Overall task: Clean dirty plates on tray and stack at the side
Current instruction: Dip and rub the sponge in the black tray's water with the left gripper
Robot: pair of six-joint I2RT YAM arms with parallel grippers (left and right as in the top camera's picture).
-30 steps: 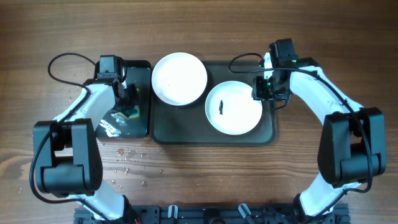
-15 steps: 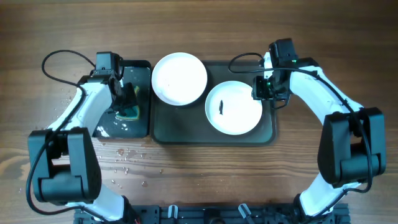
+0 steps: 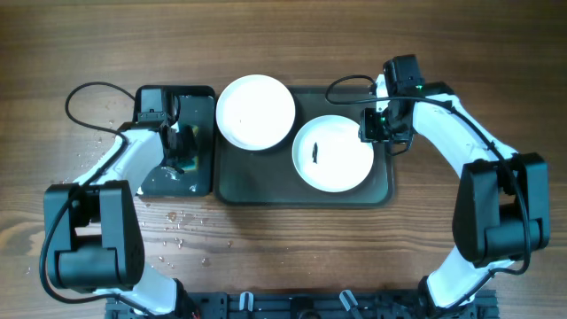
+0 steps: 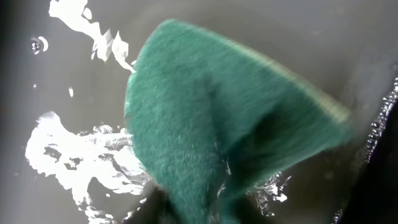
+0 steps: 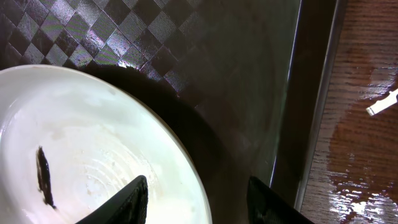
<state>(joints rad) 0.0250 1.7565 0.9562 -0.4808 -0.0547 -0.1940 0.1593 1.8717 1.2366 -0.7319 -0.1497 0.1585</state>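
Two white plates show in the overhead view. One with a dark smear [image 3: 315, 152] lies on the grey-green tray [image 3: 266, 184]; this dirty plate [image 3: 341, 168] also fills the left of the right wrist view [image 5: 93, 143]. The other plate [image 3: 256, 112] looks clean and overlaps the tray's far left corner. My right gripper [image 5: 199, 205] is open, one finger over the smeared plate's rim and the other over the tray floor [image 5: 205, 56]. My left gripper [image 3: 182, 149] is closing on a green sponge [image 4: 205, 124] over the small black tray [image 3: 197, 102]; its fingers are hidden behind the sponge.
The small black tray's floor [image 4: 292, 43] is wet with foam. Water drops [image 3: 182, 226] dot the wooden table near its front. The wood right of the grey-green tray [image 5: 367, 155] is wet too. A black cable [image 3: 80, 97] loops at the far left.
The left arm has shifted slightly over the small black tray, keeping the sponge at about the same spot. The right arm and both plates have not moved.
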